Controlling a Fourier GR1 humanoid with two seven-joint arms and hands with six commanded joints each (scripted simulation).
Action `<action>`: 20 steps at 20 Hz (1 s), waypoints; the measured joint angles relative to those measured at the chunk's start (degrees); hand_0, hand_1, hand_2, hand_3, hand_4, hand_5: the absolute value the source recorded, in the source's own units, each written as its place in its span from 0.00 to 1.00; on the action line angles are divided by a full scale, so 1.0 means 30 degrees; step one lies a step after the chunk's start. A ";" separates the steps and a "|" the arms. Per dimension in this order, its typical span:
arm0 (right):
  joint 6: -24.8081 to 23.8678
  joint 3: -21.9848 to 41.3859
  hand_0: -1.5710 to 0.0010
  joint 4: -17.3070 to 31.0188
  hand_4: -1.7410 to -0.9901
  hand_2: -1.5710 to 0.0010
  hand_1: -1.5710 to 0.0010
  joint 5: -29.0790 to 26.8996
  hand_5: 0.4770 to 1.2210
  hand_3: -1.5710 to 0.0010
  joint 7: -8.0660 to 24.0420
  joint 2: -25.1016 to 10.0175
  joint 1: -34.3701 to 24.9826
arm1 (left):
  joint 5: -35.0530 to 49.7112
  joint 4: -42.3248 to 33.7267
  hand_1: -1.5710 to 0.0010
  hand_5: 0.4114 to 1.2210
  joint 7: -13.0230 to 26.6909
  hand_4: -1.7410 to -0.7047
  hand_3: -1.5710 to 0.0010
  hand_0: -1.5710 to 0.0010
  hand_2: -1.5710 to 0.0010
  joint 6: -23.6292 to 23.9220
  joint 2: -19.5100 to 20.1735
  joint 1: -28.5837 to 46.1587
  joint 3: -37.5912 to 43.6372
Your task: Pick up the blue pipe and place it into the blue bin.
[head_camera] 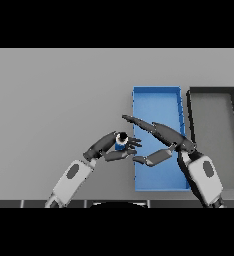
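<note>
I see the left hand [110, 146] with fingers curled round the pipe [121, 140] — just left of the bin's [156, 92] edge. My right hand [161, 136] reaches over the bin, fingers straight and spread. A black bin [212, 91] sits beside it.

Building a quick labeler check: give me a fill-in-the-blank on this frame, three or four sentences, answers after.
1. The blue pipe is held in the robot's ____ hand.
2. The pipe sits just ____ of the blue bin, not inside it.
3. The tray right of the blue bin is ____.
4. The right hand reaches across the ____ bin.

Answers: left; left; black; blue
</note>
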 measured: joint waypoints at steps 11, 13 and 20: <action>0.1109 0.1473 0.89 0.3136 0.68 0.83 0.86 0.1013 0.01 0.92 0.1514 0.1618 -0.4320 | -0.0318 0.0089 0.00 1.00 0.1125 0.27 0.00 0.00 0.00 -0.0728 -0.0447 0.0050 0.0615; 0.1280 0.1699 0.68 0.3545 0.55 0.66 0.66 0.1026 0.02 0.74 0.1529 0.2042 -0.4964 | -0.0309 0.0127 0.00 1.00 0.1080 0.17 0.00 0.00 0.00 -0.0877 -0.0472 0.0044 0.0807; 0.0822 0.2326 0.14 0.3994 0.15 0.14 0.14 0.0778 0.51 0.24 0.0937 0.3350 -0.4869 | -0.0215 0.0288 0.00 1.00 0.1805 0.04 0.04 0.00 0.00 -0.1167 -0.1077 0.0096 0.1146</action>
